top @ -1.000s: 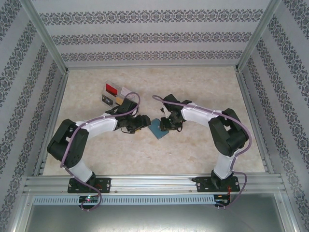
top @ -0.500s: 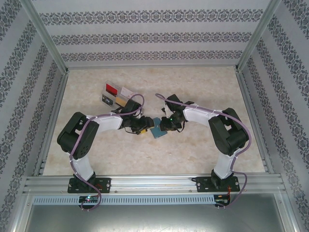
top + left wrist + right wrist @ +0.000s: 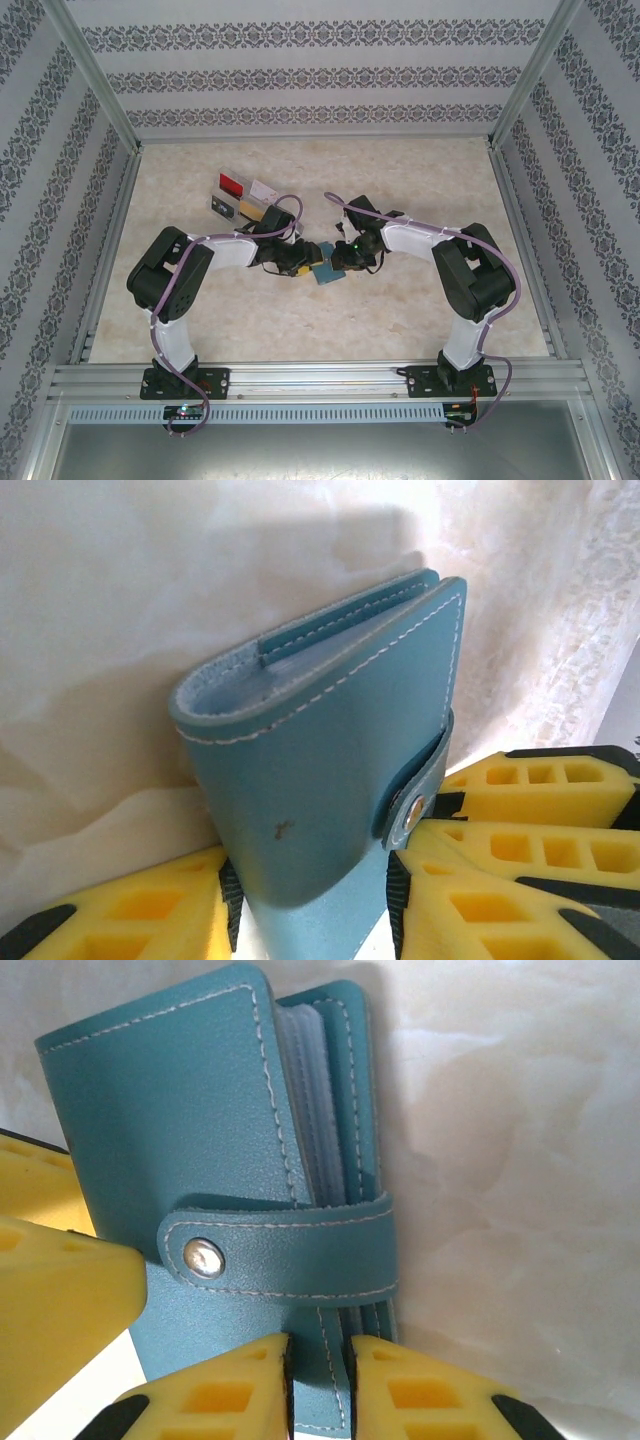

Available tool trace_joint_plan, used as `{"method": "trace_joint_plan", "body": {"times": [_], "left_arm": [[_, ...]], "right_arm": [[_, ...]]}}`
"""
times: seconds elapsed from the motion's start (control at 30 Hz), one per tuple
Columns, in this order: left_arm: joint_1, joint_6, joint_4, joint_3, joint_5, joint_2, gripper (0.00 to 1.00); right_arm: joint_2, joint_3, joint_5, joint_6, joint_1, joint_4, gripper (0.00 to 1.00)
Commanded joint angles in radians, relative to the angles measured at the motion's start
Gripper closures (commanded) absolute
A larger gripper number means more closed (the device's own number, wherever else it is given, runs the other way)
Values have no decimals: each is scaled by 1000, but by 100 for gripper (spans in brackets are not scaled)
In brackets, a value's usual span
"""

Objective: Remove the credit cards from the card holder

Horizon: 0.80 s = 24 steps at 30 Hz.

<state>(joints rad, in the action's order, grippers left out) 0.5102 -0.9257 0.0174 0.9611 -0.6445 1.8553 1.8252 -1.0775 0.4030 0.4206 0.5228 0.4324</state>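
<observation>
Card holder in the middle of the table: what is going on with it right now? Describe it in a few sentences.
Only the right arm has hold of the blue card holder. The left gripper is still closing around it, and the right gripper pinches one edge just below the strap. The strap is snapped shut, so the holder is closed and no card is coming out yet. A few cards lie on the table, beyond the left arm.

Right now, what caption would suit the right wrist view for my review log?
Right gripper pinches the near edge of the closed, snap-strapped teal leather card holder.
</observation>
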Motion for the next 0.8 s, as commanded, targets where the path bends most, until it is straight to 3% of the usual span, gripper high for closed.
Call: {"method": "trace_joint_plan", "body": {"times": [0.0, 0.1, 0.23, 0.4, 0.57, 0.77], "left_arm": [[4, -27, 105, 9, -58, 13, 56], [4, -43, 160, -10, -77, 14, 60], [4, -22, 153, -9, -72, 6, 74], [-1, 31, 110, -2, -42, -17, 91], [-1, 62, 76, 4, -29, -25, 96], [0, 62, 75, 5, -32, -27, 98]], "right_arm": [[18, 37, 6, 19, -10, -24, 78], [-15, 59, 60, 40, -29, -67, 76], [-62, 69, 74, 54, -48, -77, 71], [-140, 67, -32, 63, -54, -33, 65], [-172, 49, -106, 64, -43, -23, 60], [-84, -41, -144, 59, 1, 18, 59]]}}
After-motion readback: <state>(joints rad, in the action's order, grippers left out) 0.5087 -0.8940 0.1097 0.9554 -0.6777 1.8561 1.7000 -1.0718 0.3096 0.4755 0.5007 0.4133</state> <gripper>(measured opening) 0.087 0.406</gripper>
